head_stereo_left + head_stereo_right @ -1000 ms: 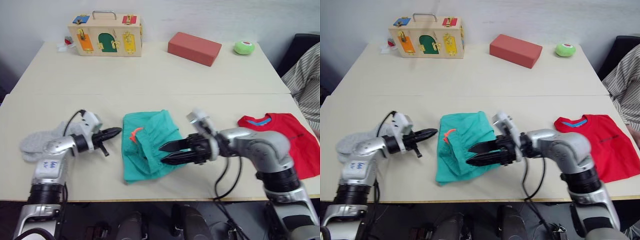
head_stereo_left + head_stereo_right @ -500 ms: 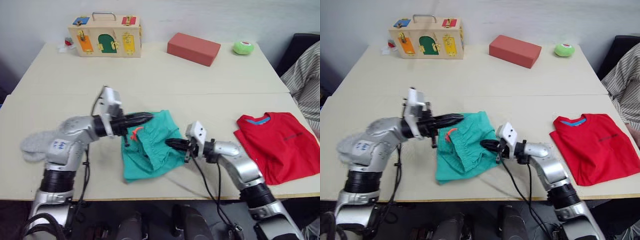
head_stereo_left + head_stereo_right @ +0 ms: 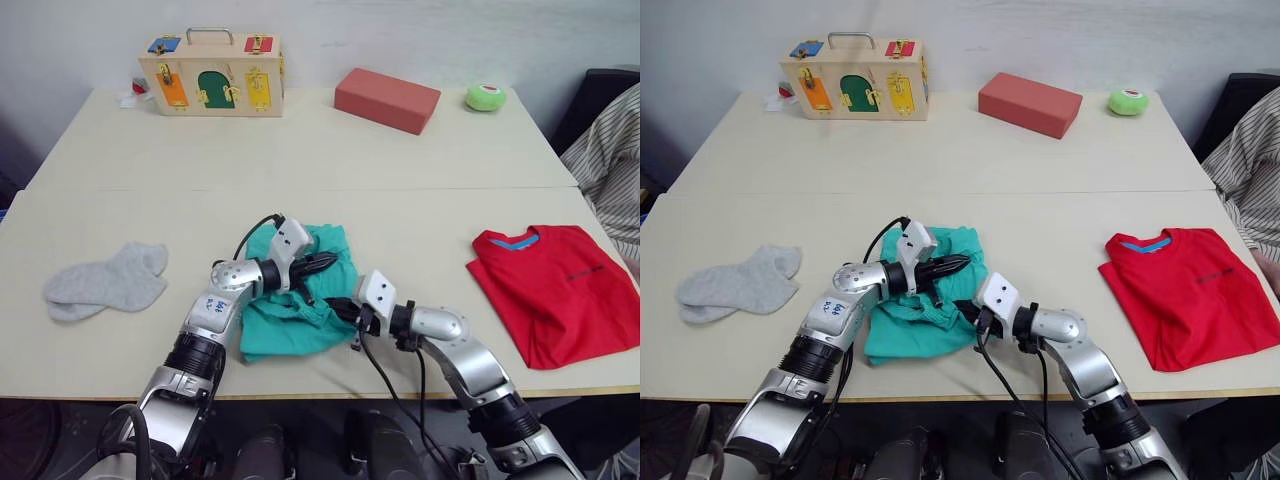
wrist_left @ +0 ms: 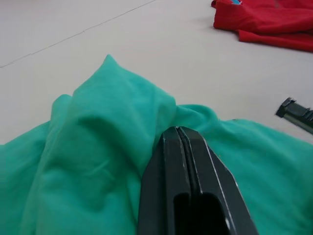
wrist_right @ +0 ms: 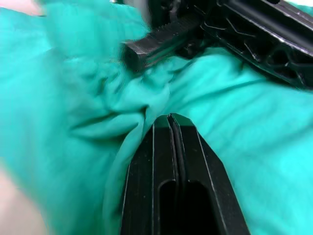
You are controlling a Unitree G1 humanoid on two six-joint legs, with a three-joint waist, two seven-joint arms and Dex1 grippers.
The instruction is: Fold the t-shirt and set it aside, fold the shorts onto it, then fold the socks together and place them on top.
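While the right gripper pinches the shorts (image 3: 295, 300)
Left gripper (image 3: 325, 262) and right gripper (image 3: 337, 306), fingers closed, crowd together; uneven pulling could bunch the fold

Teal shorts (image 3: 290, 310) bunched mid-table, red t-shirt (image 3: 555, 285) right, socks (image 3: 105, 282) left.

One t-shirt (image 3: 553, 286), one shorts (image 3: 292, 325), seemingly two socks (image 3: 103, 283), two hands.

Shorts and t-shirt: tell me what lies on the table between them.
Nothing lies there: in the left eye view, only the right arm reaches over the table between the shorts and the t-shirt. The right gripper is at the shorts' right edge.
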